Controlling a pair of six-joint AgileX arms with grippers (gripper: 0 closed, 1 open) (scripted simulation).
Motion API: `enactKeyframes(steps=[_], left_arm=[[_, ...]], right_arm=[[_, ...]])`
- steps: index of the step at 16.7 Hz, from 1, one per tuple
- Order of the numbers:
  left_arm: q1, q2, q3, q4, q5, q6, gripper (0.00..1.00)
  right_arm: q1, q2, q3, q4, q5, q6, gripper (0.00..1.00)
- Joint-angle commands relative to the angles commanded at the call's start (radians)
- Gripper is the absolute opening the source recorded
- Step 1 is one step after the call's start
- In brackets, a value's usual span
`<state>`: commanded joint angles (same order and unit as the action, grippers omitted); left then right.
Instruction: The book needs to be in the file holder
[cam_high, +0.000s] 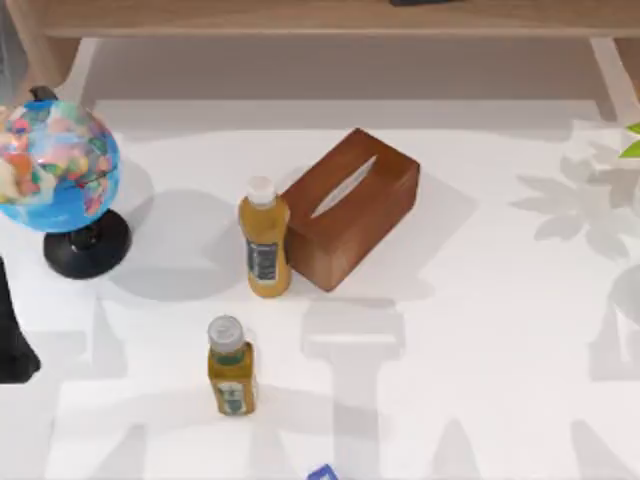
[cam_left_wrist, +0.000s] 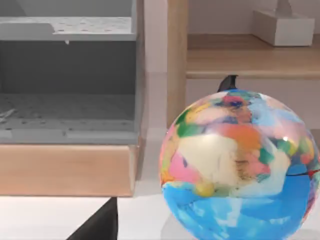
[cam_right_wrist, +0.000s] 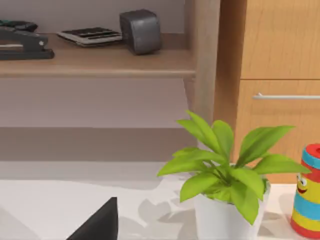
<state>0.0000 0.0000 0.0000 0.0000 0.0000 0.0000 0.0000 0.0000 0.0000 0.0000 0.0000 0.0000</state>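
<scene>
I am seeing nothing done yet: a small blue corner (cam_high: 321, 472), possibly the book, is lying untouched at the table's (cam_high: 500, 350) near edge; I cannot tell either gripper's jaw state.

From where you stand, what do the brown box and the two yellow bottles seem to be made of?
The brown tissue box looks like wood with a smooth satin finish: even reddish-brown faces and a pale slot on top. It could also be plastic. The taller bottle and the shorter bottle look like clear plastic holding yellow liquid, with a white cap and a grey cap respectively, and paper-like labels.
</scene>
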Motion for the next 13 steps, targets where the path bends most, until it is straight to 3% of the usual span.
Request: enactKeyframes(steps=[6, 13], left_arm=[[-0.024, 0.103, 0.104, -0.003, -0.021, 0.0, 1.0], [-0.125, 0.652, 0.665, -0.017, -0.111, 0.003, 1.0]], right_arm=[[0.0, 0.0, 0.0, 0.0, 0.0, 0.0, 1.0], [0.0, 0.0, 0.0, 0.0, 0.0, 0.0, 1.0]])
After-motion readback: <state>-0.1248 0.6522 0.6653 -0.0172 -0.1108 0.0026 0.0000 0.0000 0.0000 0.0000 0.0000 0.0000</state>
